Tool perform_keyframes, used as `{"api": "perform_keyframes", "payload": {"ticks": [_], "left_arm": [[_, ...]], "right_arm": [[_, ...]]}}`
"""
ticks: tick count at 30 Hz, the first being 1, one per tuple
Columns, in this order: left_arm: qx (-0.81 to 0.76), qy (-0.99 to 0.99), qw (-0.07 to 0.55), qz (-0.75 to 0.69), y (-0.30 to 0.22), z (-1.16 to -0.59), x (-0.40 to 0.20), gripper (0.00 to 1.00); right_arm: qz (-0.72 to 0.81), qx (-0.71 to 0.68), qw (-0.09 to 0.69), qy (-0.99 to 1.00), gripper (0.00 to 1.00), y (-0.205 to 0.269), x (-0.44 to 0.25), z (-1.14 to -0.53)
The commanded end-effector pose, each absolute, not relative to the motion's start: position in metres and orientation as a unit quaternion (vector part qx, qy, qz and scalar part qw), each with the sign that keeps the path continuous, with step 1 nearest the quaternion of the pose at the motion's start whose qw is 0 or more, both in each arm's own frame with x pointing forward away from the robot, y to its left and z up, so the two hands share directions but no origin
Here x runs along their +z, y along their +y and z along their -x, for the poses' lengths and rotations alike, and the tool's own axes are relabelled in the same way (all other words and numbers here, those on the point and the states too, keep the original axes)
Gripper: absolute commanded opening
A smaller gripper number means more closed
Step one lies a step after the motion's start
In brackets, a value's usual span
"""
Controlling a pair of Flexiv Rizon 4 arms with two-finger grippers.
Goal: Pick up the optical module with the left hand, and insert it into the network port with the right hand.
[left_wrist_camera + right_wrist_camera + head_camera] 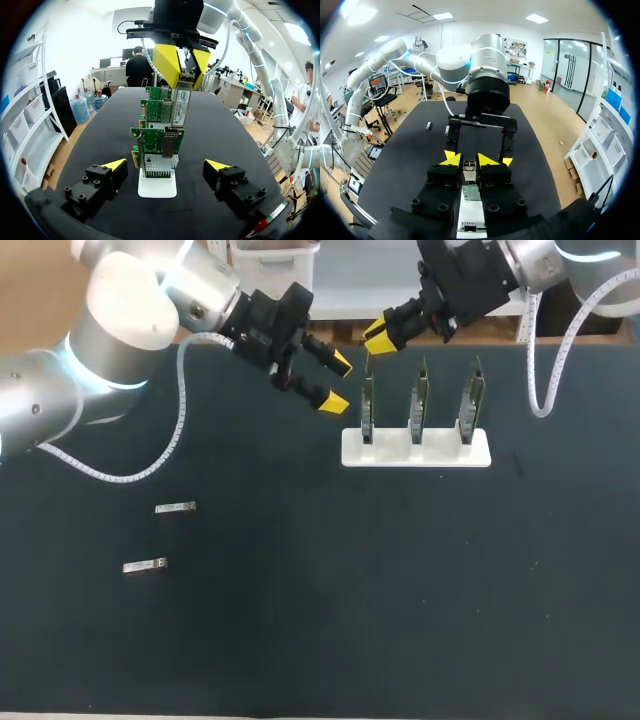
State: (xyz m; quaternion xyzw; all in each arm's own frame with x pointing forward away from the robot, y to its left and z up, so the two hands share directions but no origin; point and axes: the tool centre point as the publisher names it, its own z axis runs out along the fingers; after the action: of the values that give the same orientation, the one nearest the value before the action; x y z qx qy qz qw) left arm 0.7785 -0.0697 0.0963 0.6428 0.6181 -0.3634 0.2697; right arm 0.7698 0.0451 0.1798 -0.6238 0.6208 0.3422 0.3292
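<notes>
Insertion step: right gripper (pixel 380 340) pinching optical module (pixel 181 102) between closed-in fingers, holding it at top of leftmost network card (pixel 367 412) on white stand (pixel 452 454). Left gripper (pixel 338 382) hanging wide open, empty, just left of card. Judgement: squaring module to port, pressing straight and gently, avoiding card flex.

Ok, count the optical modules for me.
3. Two optical modules lie on the table at left; the third optical module is in the right gripper.

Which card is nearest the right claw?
The left-end card in the stand, just below the right claw's module; the other two sit further right.
</notes>
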Motion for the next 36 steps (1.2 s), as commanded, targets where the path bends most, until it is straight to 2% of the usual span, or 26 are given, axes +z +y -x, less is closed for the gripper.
{"api": "perform_keyframes", "payload": {"ticks": [1,36], "left_arm": [[-0.363,0.619,0.267,-0.643,-0.070,-0.780,0.097,1.00],[-0.363,0.619,0.267,-0.643,-0.070,-0.780,0.097,1.00]], "right_arm": [[0.625,0.339,0.329,0.621,0.00,0.045,0.181,-0.771],[0.636,0.332,0.313,0.623,0.00,0.047,0.171,-0.771]]}}
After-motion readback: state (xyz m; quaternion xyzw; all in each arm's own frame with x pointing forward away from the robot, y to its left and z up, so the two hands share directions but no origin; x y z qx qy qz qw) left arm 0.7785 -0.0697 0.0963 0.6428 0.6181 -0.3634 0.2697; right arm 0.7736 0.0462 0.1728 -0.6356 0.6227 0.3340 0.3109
